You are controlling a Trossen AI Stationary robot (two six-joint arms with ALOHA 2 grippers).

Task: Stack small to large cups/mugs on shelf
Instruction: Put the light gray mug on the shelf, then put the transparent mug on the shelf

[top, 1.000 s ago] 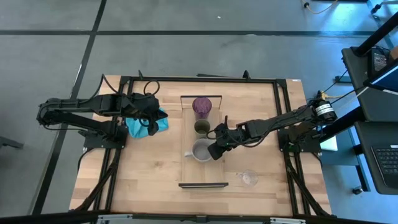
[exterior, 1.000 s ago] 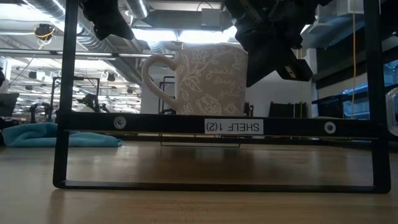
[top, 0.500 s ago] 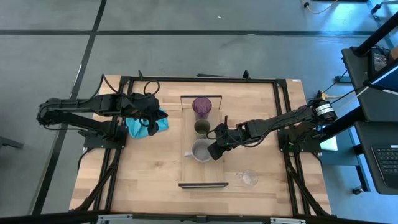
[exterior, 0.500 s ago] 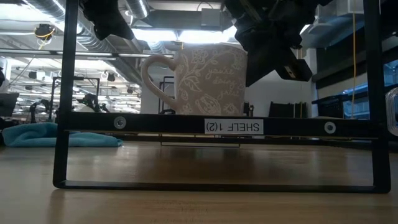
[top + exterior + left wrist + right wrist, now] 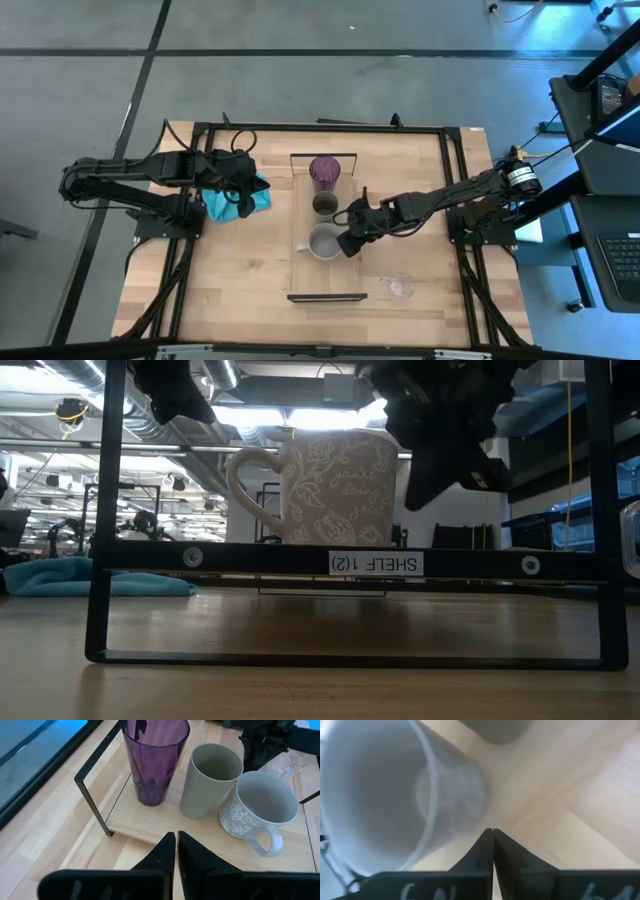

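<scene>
Label on the shelf's black front rail, read in the low view at centre frame: "SHELF 1(2)". No other writing legible.

Right gripper sits just right of the grey handled mug in the centre of the high view. Its wrist view shows both fingers pressed together, tips meeting — closed, holding nothing, with the mug's rim and wall just ahead. Whether the tips touch the mug I cannot tell.

Left gripper rests at the upper left of the table, over the teal cloth. Its fingers are also closed on nothing.

On the shelf, top to bottom in the high view: tall purple tumbler, small dark olive cup, then the grey mug, its handle pointing to the left of the frame. All three stand upright, near one another in a row. The tiny clear glass stands off the shelf on the wooden tabletop, lower right of it, well apart from the mug.

Change against the frame a second ago — in the low view the right gripper has moved rightward off the mug's side; a strip of bright background now shows between them where it overlapped the mug before. Mug, tumbler, cup, glass and left arm are unmoved.
</scene>
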